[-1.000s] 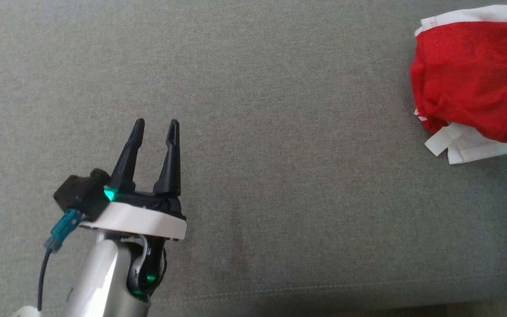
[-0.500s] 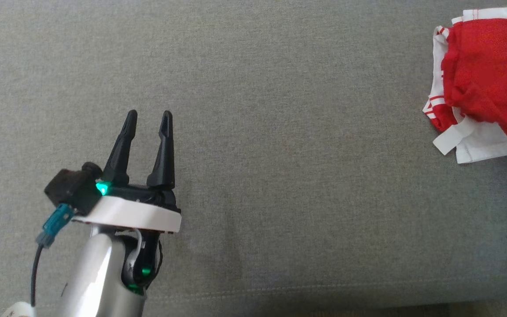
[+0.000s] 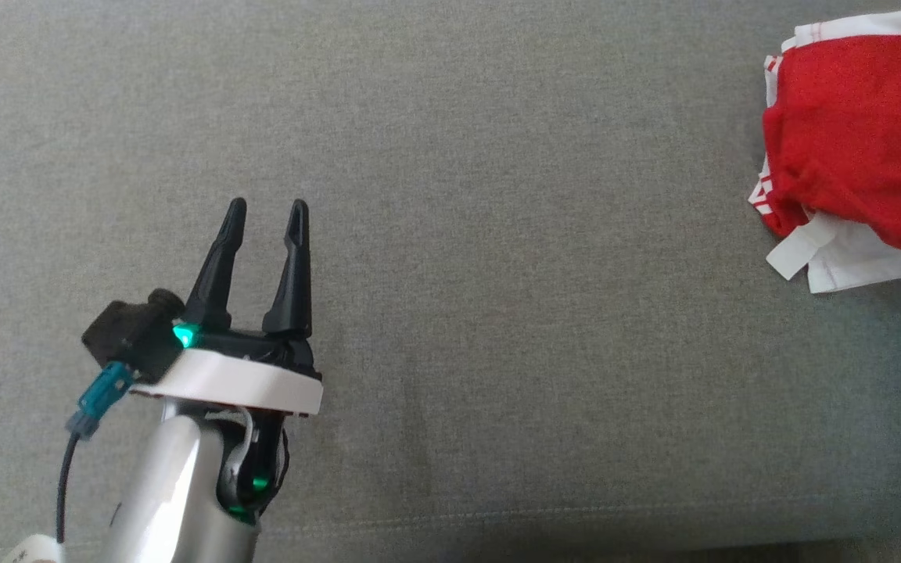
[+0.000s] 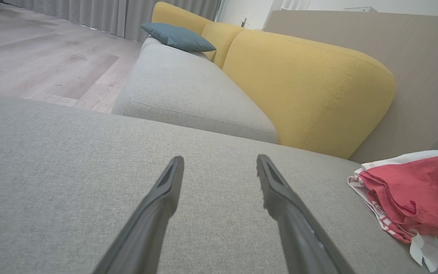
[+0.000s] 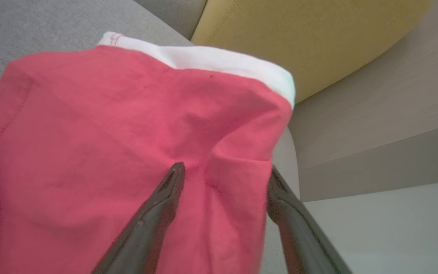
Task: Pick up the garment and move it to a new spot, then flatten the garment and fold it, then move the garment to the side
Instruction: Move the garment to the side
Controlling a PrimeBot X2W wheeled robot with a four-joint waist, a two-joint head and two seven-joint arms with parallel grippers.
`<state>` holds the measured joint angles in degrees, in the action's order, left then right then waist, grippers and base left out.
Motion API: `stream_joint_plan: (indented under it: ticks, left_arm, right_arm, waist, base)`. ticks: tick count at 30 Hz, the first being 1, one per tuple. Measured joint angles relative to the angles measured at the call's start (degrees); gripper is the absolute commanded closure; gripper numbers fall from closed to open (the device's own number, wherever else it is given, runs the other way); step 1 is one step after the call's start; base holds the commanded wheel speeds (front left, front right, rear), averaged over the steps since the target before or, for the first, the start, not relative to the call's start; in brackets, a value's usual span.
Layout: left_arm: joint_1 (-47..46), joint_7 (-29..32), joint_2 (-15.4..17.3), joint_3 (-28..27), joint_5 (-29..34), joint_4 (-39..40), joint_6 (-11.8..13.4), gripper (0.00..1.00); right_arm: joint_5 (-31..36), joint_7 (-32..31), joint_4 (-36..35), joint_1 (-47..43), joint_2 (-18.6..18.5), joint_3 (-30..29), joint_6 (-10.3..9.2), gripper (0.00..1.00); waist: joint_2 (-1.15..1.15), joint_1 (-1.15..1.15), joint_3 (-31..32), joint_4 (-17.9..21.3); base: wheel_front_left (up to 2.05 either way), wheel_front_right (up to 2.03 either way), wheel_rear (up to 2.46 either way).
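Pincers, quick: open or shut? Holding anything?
Left pincer: open, empty.
Right pincer: open, astride a fold of the garment, not clamped on it.

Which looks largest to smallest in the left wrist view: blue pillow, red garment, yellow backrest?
1. yellow backrest
2. red garment
3. blue pillow
The pillow lies farther from the camera, so its real size is unsure.

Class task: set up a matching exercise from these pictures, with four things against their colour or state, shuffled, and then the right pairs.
Things:
1 garment
2 left gripper
3 cushion
4 sofa back

Descriptions:
A yellow
B open, holding nothing
C red and white, rumpled
D blue-grey

Pairs: 1-C; 2-B; 3-D; 4-A
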<state>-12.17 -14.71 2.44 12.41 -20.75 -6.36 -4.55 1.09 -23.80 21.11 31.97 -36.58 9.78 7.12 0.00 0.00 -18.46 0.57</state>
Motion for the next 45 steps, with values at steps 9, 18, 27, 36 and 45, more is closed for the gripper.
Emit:
stream_joint_plan:
  ticks: [9,18,27,36,45]
  left_arm:
    - [0.32,0.0,0.0,-0.02,0.0,-0.63,0.07,0.0]
    - [2.65,0.0,0.0,-0.82,0.0,-0.37,0.77,0.0]
    - [5.58,0.0,0.03,-2.01,4.08,0.37,1.33,0.0]
    - [9.94,0.0,0.05,0.3,3.94,-0.4,2.02,0.0]
    - [11.82,0.0,0.08,0.2,3.96,-1.79,2.63,0.0]
  right_arm:
    - [2.04,2.29,-2.97,0.0,3.96,-1.75,0.0,0.0]
    - [1.04,12.45,-6.64,-0.25,15.06,-1.1,0.0,0.0]
    - [-1.24,24.79,-9.24,-12.68,29.16,-1.82,0.0,0.0]
    - [-5.59,35.0,-8.43,-25.74,33.29,-5.99,-0.01,0.0]
    - [-8.54,37.54,-6.65,-29.99,33.72,-4.3,-0.01,0.0]
  waist:
    - [0.0,0.0,3.51,-0.29]
    - [0.0,0.0,7.91,-0.49]
    - [0.0,0.0,13.36,-1.15]
    - [0.0,0.0,17.21,-3.36]
    - [0.0,0.0,18.76,-3.98]
  base:
    - [0.0,0.0,0.0]
    - [0.0,0.0,0.0]
    - [0.0,0.0,0.0]
    - [0.0,0.0,0.0]
    - [0.0,0.0,0.0]
